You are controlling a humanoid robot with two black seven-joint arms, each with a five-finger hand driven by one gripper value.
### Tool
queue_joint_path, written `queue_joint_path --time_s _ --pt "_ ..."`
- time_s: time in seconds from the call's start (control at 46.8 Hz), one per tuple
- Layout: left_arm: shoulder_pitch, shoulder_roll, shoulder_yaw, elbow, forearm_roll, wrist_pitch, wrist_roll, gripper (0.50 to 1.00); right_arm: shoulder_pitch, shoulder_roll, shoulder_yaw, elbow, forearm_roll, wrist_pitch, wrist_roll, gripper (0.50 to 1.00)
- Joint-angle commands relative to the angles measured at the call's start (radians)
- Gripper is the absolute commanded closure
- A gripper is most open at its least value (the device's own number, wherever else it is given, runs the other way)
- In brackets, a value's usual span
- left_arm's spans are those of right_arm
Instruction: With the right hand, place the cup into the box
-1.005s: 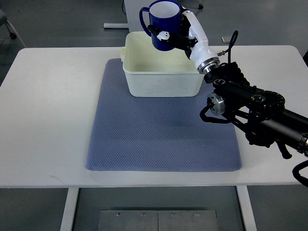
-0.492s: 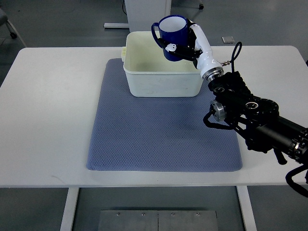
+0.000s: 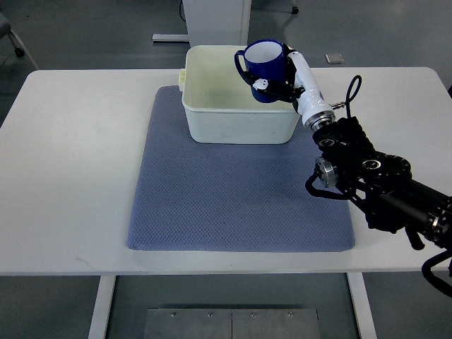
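Cup (image 3: 266,61), blue w/ white inside, sits upright in right robot hand (image 3: 281,79), fingers wrapped round its body, handle pointing left. It's held above the box's (image 3: 239,124) right-far corner, mouth up, prob so it can go straight down w/o tipping. Box is cream, open-topped, at far edge of a blue-grey mat (image 3: 233,191) on the white desk (image 3: 70,155). Grey floor beyond; left arm not visible.

The box (image 3: 236,116) is open-topped with its left interior bare; the right hand (image 3: 286,76) and cup (image 3: 265,62) fill the right part; near mat (image 3: 240,191) lies unobstructed
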Motion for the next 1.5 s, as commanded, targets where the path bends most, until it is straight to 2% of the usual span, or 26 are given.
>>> queue_joint_path --time_s 0.0,0.021,0.085,0.192,0.256,0.363,0.748,1.09,1.475 --pt "0.0 0.0 0.0 0.0 0.0 0.0 0.0 0.5 -0.001 0.0 0.0 0.003 0.0 0.0 0.0 1.0" --pt "0.0 0.0 0.0 0.0 0.0 0.0 0.0 0.5 -0.001 0.0 0.0 0.003 0.0 0.0 0.0 0.988" --pt "0.0 0.0 0.0 0.0 0.0 0.0 0.0 0.5 -0.001 0.0 0.0 0.004 0.0 0.0 0.0 0.886" --pt "0.0 0.0 0.0 0.0 0.0 0.0 0.0 0.5 0.002 0.0 0.001 0.009 0.0 0.0 0.0 0.61" --pt "0.0 0.0 0.003 0.0 0.0 0.0 0.0 0.5 0.002 0.0 0.001 0.009 0.0 0.0 0.0 0.526" --pt "0.0 0.0 0.0 0.0 0.0 0.0 0.0 0.5 0.002 0.0 0.001 0.009 0.0 0.002 0.0 0.505" --pt "0.0 0.0 0.0 0.0 0.0 0.0 0.0 0.5 0.014 0.0 0.001 0.013 0.0 0.002 0.0 0.505" --pt "0.0 0.0 0.0 0.0 0.0 0.0 0.0 0.5 0.035 0.0 0.01 0.088 0.0 0.002 0.0 0.505" --pt "0.0 0.0 0.0 0.0 0.0 0.0 0.0 0.5 0.025 -0.205 0.066 0.243 0.002 0.003 0.0 0.505"
